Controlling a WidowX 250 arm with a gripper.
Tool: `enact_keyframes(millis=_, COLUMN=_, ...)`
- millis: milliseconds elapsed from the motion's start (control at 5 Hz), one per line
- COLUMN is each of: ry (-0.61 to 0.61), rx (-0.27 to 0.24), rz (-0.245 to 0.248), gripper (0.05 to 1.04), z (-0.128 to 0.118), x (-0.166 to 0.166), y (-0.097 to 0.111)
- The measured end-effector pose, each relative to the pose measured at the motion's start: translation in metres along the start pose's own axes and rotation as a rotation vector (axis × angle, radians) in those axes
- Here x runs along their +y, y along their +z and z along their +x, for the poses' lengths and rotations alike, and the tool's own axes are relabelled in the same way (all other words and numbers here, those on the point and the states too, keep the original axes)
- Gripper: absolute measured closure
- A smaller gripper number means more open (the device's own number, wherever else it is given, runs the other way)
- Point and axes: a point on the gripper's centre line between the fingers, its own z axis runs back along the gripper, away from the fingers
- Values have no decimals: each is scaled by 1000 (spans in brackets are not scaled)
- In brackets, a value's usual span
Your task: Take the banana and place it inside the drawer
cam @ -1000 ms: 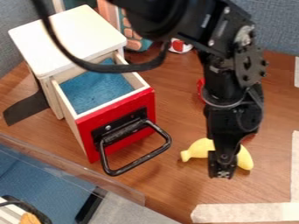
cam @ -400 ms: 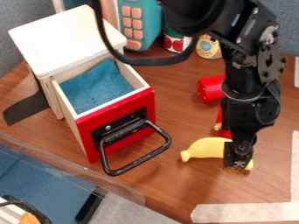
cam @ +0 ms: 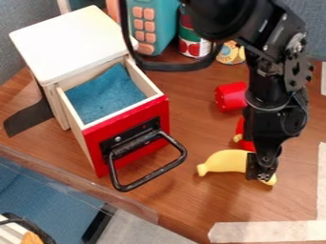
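Lying along the near edge of the wooden table (cam: pixel 197 205), a pale strip of tape (cam: pixel 267 232) is meeting another strip (cam: pixel 322 181) that is running away up the right side. At the near left, a clear plastic edge (cam: pixel 76 190) is slanting past the table. Beyond the tape, the yellow banana (cam: pixel 224 162) is resting on the table, to the right of the drawer, its right part passing behind the black gripper (cam: pixel 261 175). The gripper is pointing down over that right part; how far open it is standing, and whether it is holding the banana, I cannot tell. To the left, a black handle (cam: pixel 153 174) is sticking out from the red front of the drawer (cam: pixel 143 114). The drawer is standing open, with a blue cloth (cam: pixel 105 93) lining it. Just beyond the banana, a red toy (cam: pixel 244 138) is sitting partly behind the arm, and farther back a red cup (cam: pixel 230 96) is lying on its side. The white-topped box (cam: pixel 73 40) is holding the drawer. Farthest off, a tomato can (cam: pixel 193 47), a yellow can (cam: pixel 230 52) and a teal toy with orange buttons (cam: pixel 164 19) are standing near one another.
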Motion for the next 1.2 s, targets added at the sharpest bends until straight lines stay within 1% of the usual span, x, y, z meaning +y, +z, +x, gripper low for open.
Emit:
enact_keyframes(millis=800, ry=3, rx=51, rz=-21, gripper=83, z=-4, x=0, y=-28)
enact_keyframes(millis=1000, ry=-2, rx=56, rz=-29, gripper=112, z=-5, x=-1, y=-33)
enact_keyframes(millis=1200, ry=15, rx=50, rz=-33, gripper=389, z=-9, x=3, y=-35)
